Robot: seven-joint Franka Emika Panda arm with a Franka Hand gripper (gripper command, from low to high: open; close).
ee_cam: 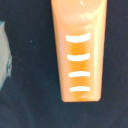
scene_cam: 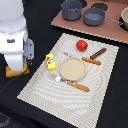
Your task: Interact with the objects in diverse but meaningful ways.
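Arm body fills upper left of exterior view, claw hidden, can't tell its state. Gripper finger (ee_cam: pixel 79 50) fills wrist view over dark surface. Yellow block (scene_cam: pixel 50 61) left of plate (scene_cam: pixel 73 68) on mat (scene_cam: pixel 45 95); tomato (scene_cam: pixel 82 45), sausage (scene_cam: pixel 98 53) further back; pots (scene_cam: pixel 94 16) top right.

The exterior view is evenly lit but soft and low in detail; the white arm (scene_cam: pixel 14 35) looks overexposed. The wrist view is blurred, with a small glare on the gripper finger (ee_cam: pixel 80 50) against dark.
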